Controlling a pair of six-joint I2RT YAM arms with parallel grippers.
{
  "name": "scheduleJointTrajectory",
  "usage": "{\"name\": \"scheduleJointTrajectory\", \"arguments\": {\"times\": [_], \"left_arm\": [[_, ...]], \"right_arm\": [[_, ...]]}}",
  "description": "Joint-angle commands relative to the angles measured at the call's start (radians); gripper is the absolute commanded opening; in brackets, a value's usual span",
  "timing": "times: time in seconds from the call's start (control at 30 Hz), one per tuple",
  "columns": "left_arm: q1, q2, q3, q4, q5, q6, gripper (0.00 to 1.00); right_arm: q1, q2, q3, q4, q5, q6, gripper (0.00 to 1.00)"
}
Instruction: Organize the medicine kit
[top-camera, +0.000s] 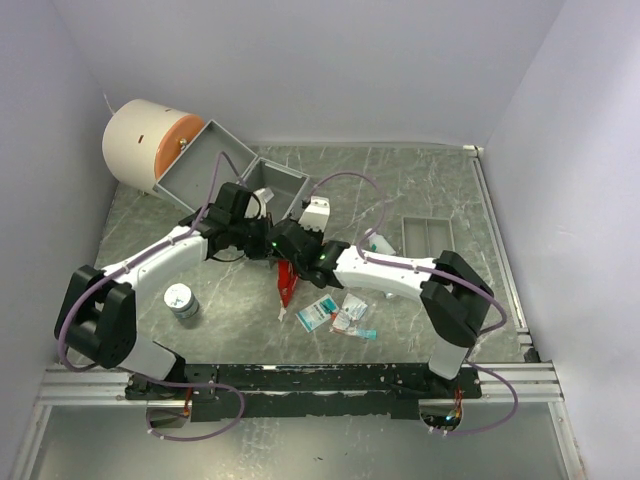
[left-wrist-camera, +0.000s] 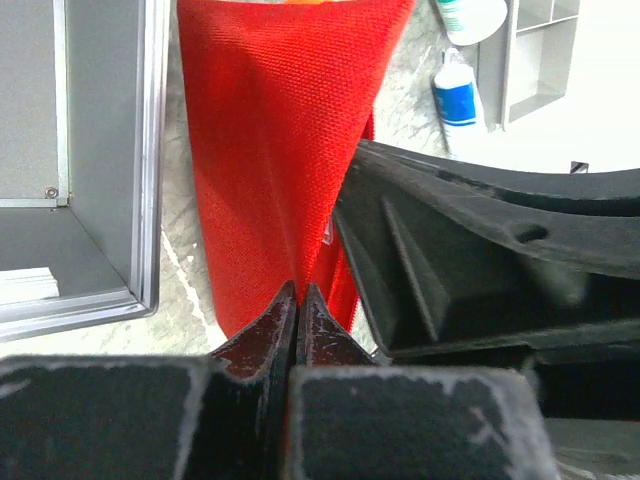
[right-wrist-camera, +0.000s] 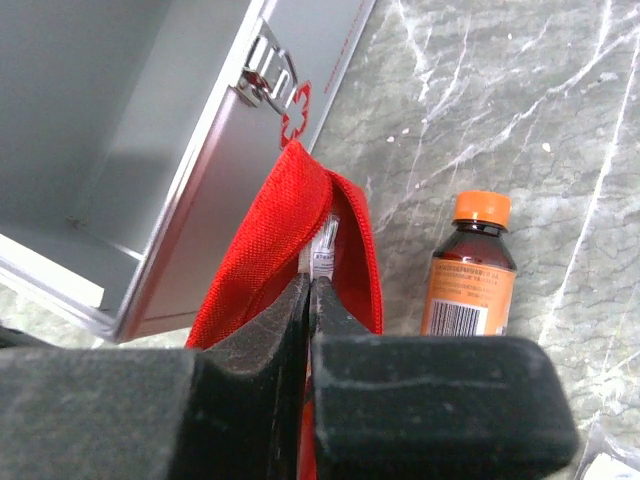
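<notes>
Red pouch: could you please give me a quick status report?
Left gripper shut on red pouch. Right gripper shut on its edge. Metal case open alongside; orange-capped bottle standing nearby.

The open case (top-camera: 200, 160) and drum (top-camera: 140, 145) block the far left; bare table (top-camera: 420, 170) lies far right.

A: Entry one, red woven cloth pouch (left-wrist-camera: 270, 150): coarse weave, matt, threads plainly visible.
B: Noted. Next, large grey metal case (right-wrist-camera: 130, 130): smooth satin walls, brighter brushed rim. Its small chrome latch (right-wrist-camera: 265, 72) is mirror-glossy.
A: Then the brown bottle with orange cap (right-wrist-camera: 472, 270): glossy body, likely plastic; printed label, paper or film unclear.
B: Under it, grey-green marble-pattern tabletop (right-wrist-camera: 520, 100): smooth, low sheen, white veining.
A: The left gripper (left-wrist-camera: 297, 300): black plastic, matt, grainy, whitish scuffs along edges.
B: Last, white squeeze bottle with blue label (left-wrist-camera: 458, 95): smooth, glossy plastic.
</notes>
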Motion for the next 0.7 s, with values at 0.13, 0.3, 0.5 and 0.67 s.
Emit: {"name": "scheduleJointTrajectory", "arguments": {"times": [0.13,0.3,0.5,0.67], "left_arm": [[-0.008,0.033,0.037,-0.042,0.0,0.027,0.07],[-0.008,0.042,0.044,-0.051,0.005,0.042,0.07],[-0.008,0.047,0.053,-0.063,-0.009,0.063,0.07],[-0.007,0.041,0.056,-0.062,0.004,0.084,0.07]], "right_arm": [[-0.019,0.092,0.037,-0.015,0.002,0.018,0.07],[-0.021,0.053,0.041,0.032,-0.066,-0.034,0.2],[-0.023,-0.053,0.049,-0.005,-0.125,-0.036,0.32],[-0.027,-0.159,0.004,-0.089,-0.141,0.01,0.33]]}}
